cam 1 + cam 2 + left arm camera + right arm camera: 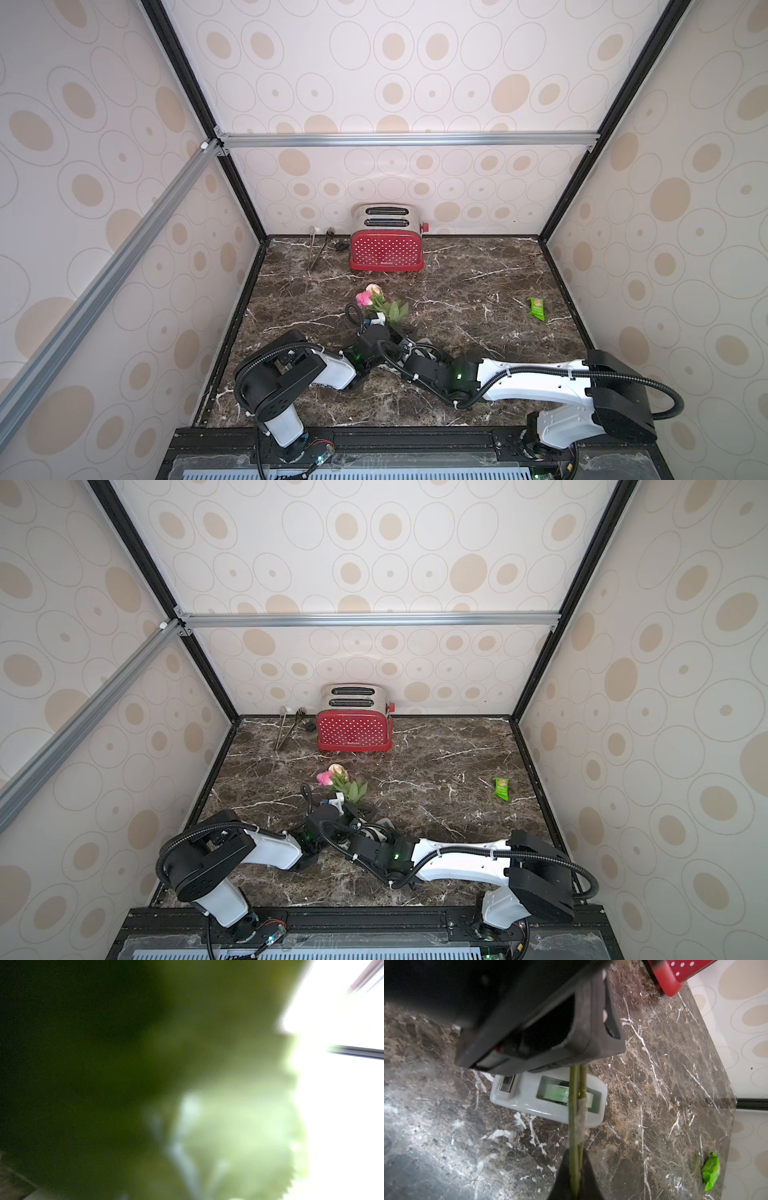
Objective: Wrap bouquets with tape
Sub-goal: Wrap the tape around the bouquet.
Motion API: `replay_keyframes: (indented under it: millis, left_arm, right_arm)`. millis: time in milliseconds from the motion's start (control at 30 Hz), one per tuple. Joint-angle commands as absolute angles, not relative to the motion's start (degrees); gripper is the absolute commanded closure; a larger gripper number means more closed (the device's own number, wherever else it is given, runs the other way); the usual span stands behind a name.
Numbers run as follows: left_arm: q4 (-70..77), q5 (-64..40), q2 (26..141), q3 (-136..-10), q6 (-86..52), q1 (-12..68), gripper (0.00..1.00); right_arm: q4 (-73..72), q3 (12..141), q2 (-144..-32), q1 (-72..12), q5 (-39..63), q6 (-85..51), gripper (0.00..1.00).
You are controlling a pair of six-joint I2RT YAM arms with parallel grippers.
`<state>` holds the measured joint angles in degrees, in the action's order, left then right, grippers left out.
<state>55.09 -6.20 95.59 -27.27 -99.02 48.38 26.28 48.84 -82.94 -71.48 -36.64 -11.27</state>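
Observation:
The bouquets (376, 300) (341, 780) are pink and peach roses with green leaves, held up off the marble table. Their thin green stems (574, 1126) run from my left gripper (381, 321), which is shut on them, down between my right gripper's (576, 1174) fingers, which close around them too. A crumpled strip of clear tape (581, 1112) clings to the stems. The grey tape dispenser (529, 1097) stands on the table right beneath the stems; in a top view it shows partly under the arms (428, 347). Blurred green leaves (228, 1126) fill the left wrist view and hide that gripper's fingers.
A red dotted toaster (386, 249) (353, 731) stands at the back wall with metal tongs (318, 249) to its left. A small green snack packet (536, 308) (711, 1172) lies at the right. Both arms cross low over the front middle of the table.

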Motion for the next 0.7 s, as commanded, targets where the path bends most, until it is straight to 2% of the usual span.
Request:
replay_keyframes:
  millis: [0,100,233,300,400,533,667]
  left_arm:
    - [56.7,-6.4,95.8,-27.6,-99.0,49.0,1.00]
    - [61.2,-5.1,95.8,-26.0,-97.8,48.9,1.00]
    - [68.1,-4.0,96.4,-24.7,-94.8,48.9,1.00]
    - [71.8,-3.6,97.0,-24.2,-93.1,48.9,1.00]
    - [75.3,-2.6,97.1,-23.3,-91.2,48.9,1.00]
    - [79.6,-1.4,97.0,-21.8,-89.5,48.9,1.00]
    - [82.0,-2.1,98.2,-21.8,-89.1,48.9,1.00]
  right_arm:
    - [25.3,48.8,-79.4,-70.0,-31.0,-12.7,0.62]
    - [22.1,45.5,-72.9,-64.3,-13.7,-15.0,0.45]
    - [17.8,42.0,-67.9,-53.3,12.4,-20.8,0.40]
    - [14.4,40.3,-68.0,-47.4,25.4,-24.3,0.40]
    - [7.4,38.0,-70.5,-41.4,39.6,-29.9,0.40]
    - [-2.1,35.3,-75.1,-37.2,49.3,-37.0,0.43]
    - [-14.2,31.4,-78.2,-33.9,55.5,-44.2,0.53]
